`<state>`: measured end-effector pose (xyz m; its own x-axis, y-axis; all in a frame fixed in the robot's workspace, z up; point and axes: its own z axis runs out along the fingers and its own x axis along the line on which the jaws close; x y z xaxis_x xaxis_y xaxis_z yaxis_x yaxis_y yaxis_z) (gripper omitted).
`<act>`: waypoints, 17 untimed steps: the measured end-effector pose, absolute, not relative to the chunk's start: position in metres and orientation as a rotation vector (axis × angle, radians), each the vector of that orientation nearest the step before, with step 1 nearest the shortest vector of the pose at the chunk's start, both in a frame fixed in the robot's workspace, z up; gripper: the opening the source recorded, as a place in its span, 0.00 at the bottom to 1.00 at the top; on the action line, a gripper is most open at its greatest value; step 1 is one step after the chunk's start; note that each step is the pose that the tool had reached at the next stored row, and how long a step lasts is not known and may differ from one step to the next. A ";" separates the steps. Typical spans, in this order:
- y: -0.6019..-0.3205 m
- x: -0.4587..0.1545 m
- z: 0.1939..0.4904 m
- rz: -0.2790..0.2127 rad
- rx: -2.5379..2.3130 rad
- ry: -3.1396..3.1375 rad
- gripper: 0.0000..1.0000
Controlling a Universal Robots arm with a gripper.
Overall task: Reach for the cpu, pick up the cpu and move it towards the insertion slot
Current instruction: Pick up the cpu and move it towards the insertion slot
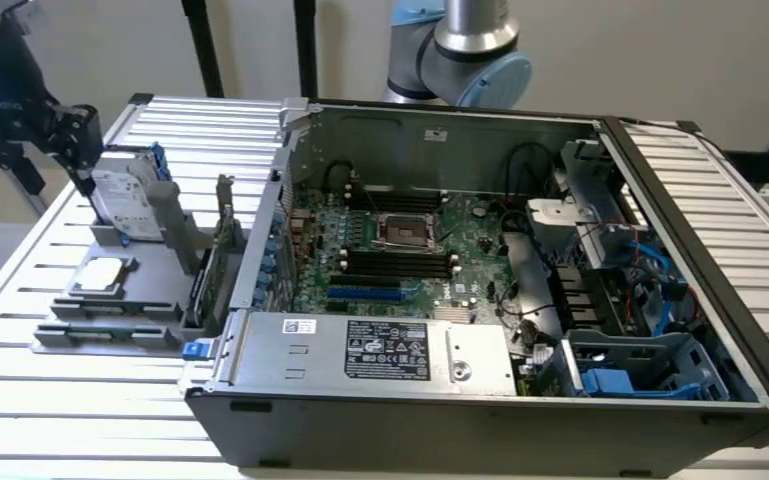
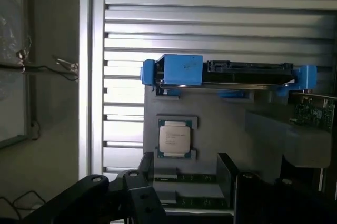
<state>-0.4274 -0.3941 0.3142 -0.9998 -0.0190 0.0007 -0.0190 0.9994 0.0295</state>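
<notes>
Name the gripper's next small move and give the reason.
Probably bring the gripper down toward the cpu. The chip lies flat and untouched in its grey holder, silver face up, and the gripper hangs apart from it, up beside the upright hard drive, so closing that gap seems the sensible step.

Nothing you can read outright. The power supply (image 1: 275, 352) carries a black-and-white label (image 1: 387, 350), its print too small to make out. The small white sticker (image 1: 301, 326) beside it has black barcode-like print, unreadable. The cpu (image 2: 174, 138) lid shows faint printed lines, illegible. The hard drive (image 1: 124, 195) label is likewise illegible.
</notes>
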 end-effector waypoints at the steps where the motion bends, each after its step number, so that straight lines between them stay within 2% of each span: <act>1: -0.394 -0.427 0.312 -0.046 0.030 -3.140 0.60; 17: -0.396 -0.433 0.283 -0.046 0.030 -3.140 0.60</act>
